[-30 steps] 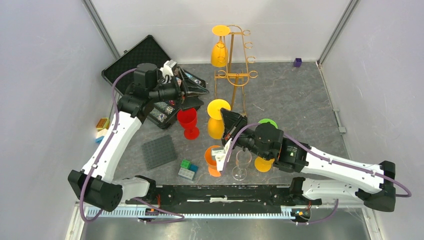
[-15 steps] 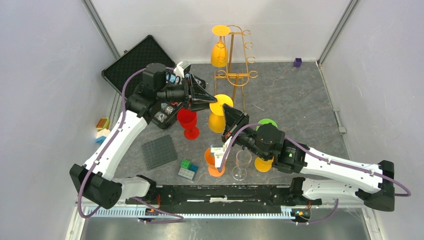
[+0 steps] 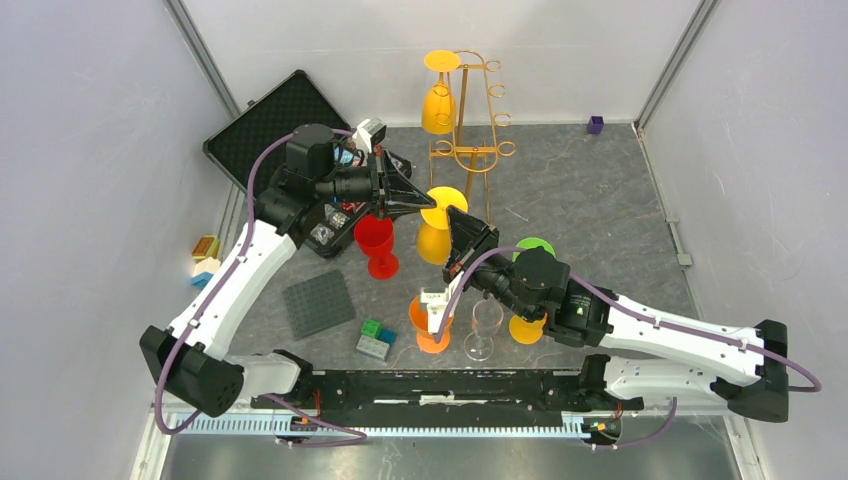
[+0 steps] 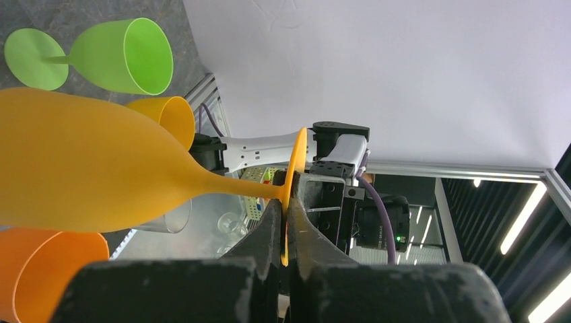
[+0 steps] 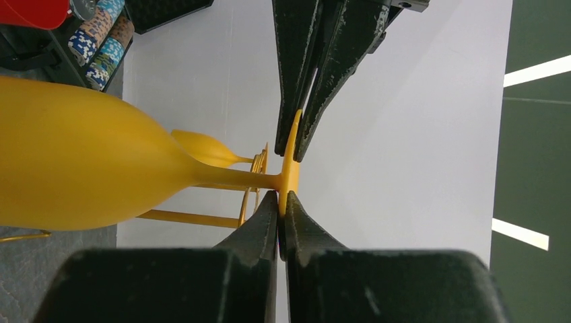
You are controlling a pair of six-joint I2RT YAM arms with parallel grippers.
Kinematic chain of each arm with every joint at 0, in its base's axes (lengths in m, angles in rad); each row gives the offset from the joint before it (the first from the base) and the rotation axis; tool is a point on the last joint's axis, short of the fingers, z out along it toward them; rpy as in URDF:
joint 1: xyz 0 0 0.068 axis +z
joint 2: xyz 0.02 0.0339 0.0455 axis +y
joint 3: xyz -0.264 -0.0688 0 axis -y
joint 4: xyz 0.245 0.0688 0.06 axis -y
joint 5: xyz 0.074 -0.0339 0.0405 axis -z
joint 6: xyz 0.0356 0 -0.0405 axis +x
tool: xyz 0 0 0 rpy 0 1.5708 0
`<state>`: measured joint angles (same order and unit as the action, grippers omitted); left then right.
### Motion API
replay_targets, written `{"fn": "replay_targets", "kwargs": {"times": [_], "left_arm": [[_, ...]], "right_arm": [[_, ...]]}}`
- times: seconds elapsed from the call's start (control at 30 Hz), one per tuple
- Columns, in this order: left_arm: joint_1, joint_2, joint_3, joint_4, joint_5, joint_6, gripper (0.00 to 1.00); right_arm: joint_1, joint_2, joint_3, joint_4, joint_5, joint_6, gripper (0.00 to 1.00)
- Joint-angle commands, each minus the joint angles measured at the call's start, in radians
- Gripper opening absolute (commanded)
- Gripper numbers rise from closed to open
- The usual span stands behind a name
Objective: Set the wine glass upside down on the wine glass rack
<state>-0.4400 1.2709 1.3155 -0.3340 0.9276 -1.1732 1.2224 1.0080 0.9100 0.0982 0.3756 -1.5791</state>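
Note:
A yellow wine glass (image 3: 432,243) hangs upside down in the air in front of the gold wine glass rack (image 3: 468,150), its round foot (image 3: 443,205) uppermost. My left gripper (image 3: 424,207) is shut on the left rim of that foot. Shut on the opposite rim is my right gripper (image 3: 456,224). In the left wrist view the thin foot edge (image 4: 295,161) sits pinched between the left gripper (image 4: 287,210). The right wrist view shows the right gripper (image 5: 280,199) clamping the foot (image 5: 291,158) from below, the rack (image 5: 254,171) behind.
Another yellow glass (image 3: 438,105) hangs on the rack's left side. A red glass (image 3: 376,243), orange glass (image 3: 428,322), clear glass (image 3: 485,326) and green glass (image 3: 535,244) stand nearby. A black case (image 3: 265,125), grey baseplate (image 3: 318,303) and bricks (image 3: 376,340) lie at the left.
My left arm edged right to the glass's foot and its jaws closed on the rim. The right gripper kept its hold, barely moving.

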Motion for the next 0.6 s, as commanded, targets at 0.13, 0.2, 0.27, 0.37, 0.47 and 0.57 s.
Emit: {"fn": "replay_targets", "kwargs": {"times": [0.13,0.2,0.27,0.37,0.47,0.57], "left_arm": [[-0.006,0.008,0.063,-0.057,0.0,0.063,0.02],[-0.005,0.013,0.088,-0.099,-0.017,0.098,0.02],[-0.004,0.016,0.115,-0.141,-0.035,0.133,0.02],[-0.003,0.023,0.159,-0.212,-0.066,0.188,0.02],[0.0,0.027,0.198,-0.272,-0.099,0.236,0.02],[0.008,0.023,0.223,-0.317,-0.13,0.274,0.02]], "right_arm": [[0.008,0.007,0.041,-0.01,0.002,0.046,0.46],[0.007,0.008,0.051,-0.033,-0.002,0.069,0.63],[0.008,0.008,0.06,-0.056,-0.01,0.097,0.76],[0.007,0.011,0.087,-0.096,-0.034,0.155,0.89],[0.008,0.011,0.113,-0.151,-0.069,0.229,0.94],[0.006,0.011,0.142,-0.188,-0.117,0.312,0.97]]}}
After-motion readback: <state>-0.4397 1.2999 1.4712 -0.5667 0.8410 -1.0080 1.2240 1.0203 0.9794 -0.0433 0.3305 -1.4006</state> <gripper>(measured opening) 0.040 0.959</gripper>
